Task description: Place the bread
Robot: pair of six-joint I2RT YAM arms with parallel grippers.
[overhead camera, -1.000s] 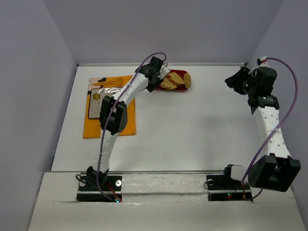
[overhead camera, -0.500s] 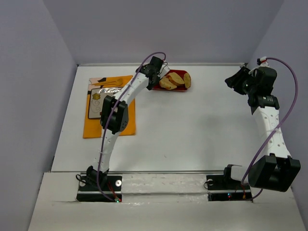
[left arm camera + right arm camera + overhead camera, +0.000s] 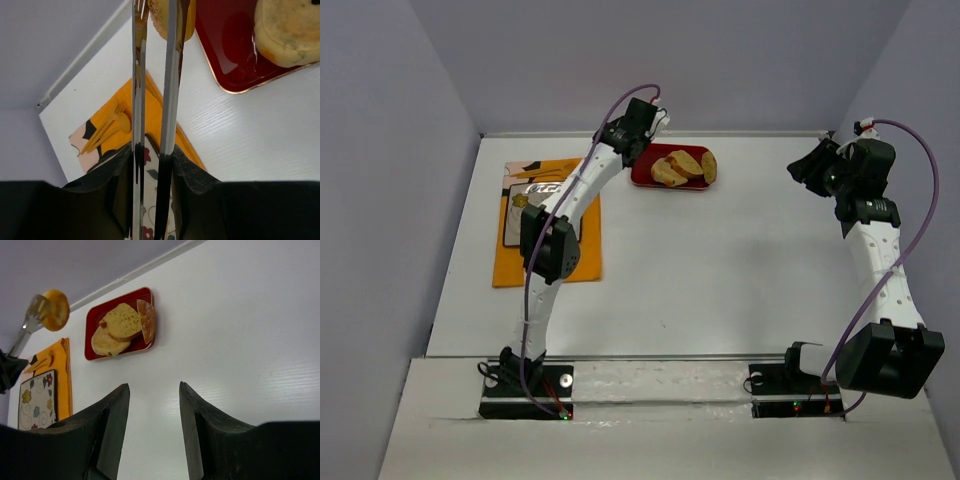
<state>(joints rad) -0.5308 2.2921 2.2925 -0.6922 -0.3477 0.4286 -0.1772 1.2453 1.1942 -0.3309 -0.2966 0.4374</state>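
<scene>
My left gripper [image 3: 626, 128] is shut on metal tongs [image 3: 170, 90], and its fingertips [image 3: 152, 150] clamp the two arms. The tongs pinch one bread slice [image 3: 156, 17], held in the air left of the red tray [image 3: 645, 178]. The held slice also shows in the right wrist view [image 3: 55, 310]. Three more slices [image 3: 682, 166] lie on the tray [image 3: 92, 320]. In the top view the arm hides the held slice. My right gripper [image 3: 810, 165] is open and empty at the far right, its fingertips [image 3: 152, 387] above bare table.
An orange placemat [image 3: 510, 265] lies at the left with a flower-patterned rectangular plate [image 3: 525, 215] on it. Yellow cutlery [image 3: 107, 127] lies at the mat's far end. The back wall runs just behind the tray.
My left gripper has moved up, off the tray's left edge, carrying the tongs and the slice. The right arm has not moved.
</scene>
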